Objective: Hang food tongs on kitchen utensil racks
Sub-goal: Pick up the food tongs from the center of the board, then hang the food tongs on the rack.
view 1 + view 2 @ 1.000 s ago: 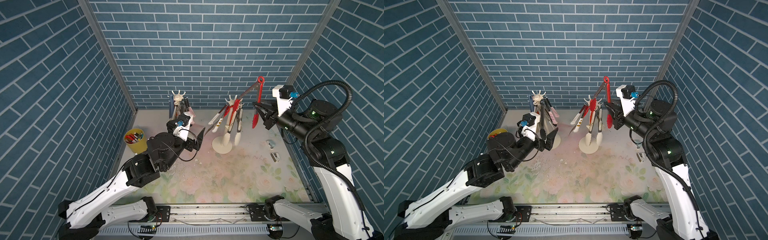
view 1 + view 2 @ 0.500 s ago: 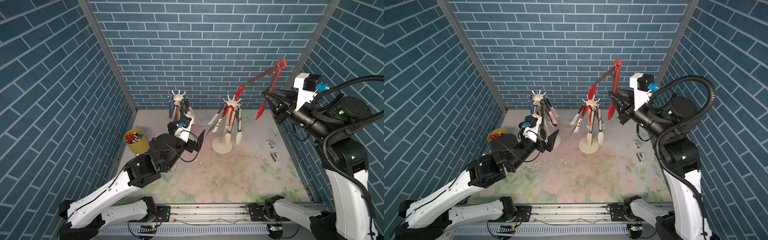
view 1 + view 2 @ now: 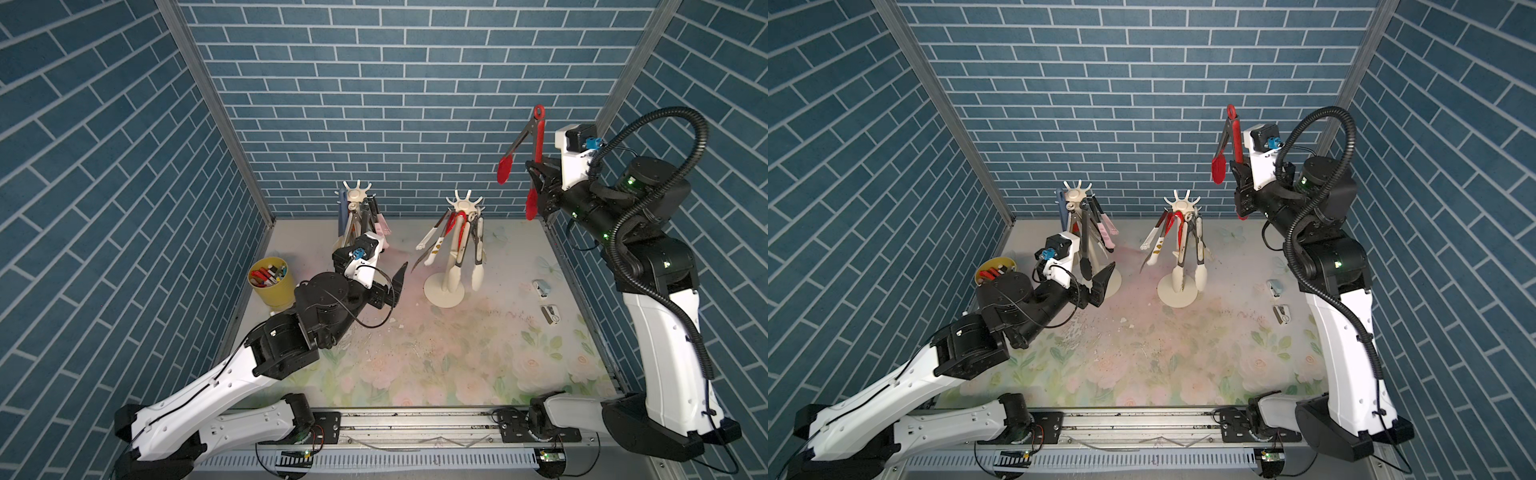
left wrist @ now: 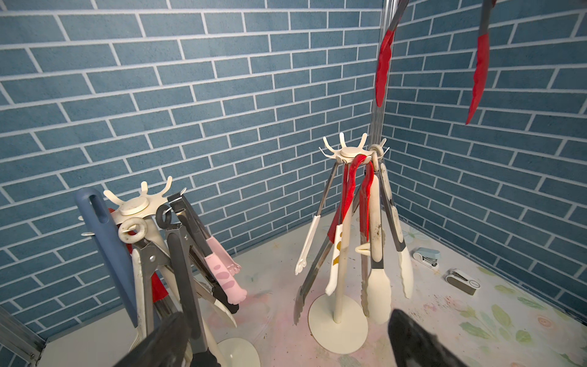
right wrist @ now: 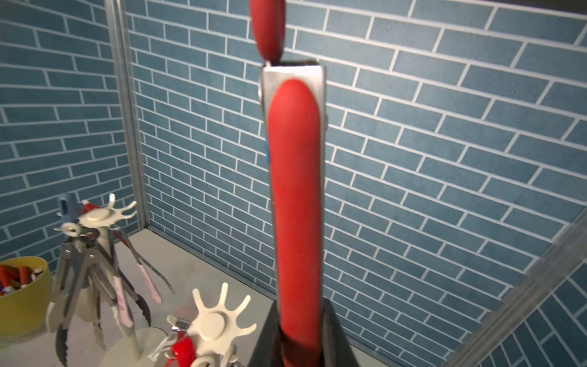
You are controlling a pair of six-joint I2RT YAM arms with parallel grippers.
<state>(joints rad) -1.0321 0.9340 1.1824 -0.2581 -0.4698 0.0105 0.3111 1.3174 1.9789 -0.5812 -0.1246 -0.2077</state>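
**Red tongs held aloft, on the way to a hook**

In both top views the right gripper (image 3: 538, 176) is clamped on one red handle of the red-tipped tongs (image 3: 539, 139). It holds them upright with the hanging loop uppermost, higher than the right-hand rack (image 3: 462, 205) and well apart from it. The left gripper (image 3: 392, 289) stands wide and empty near the left-hand rack (image 3: 356, 193). The left wrist view shows both racks carrying hung tongs (image 4: 378, 276), with the two red tips in the air higher than the right-hand crown. The right wrist view shows the red handle pinched between the fingers (image 5: 336, 340), and that rack's crown below seems to have several free hooks. The step in hand is the carry. Next, the loop must come down level with a free hook and slide over its tip.
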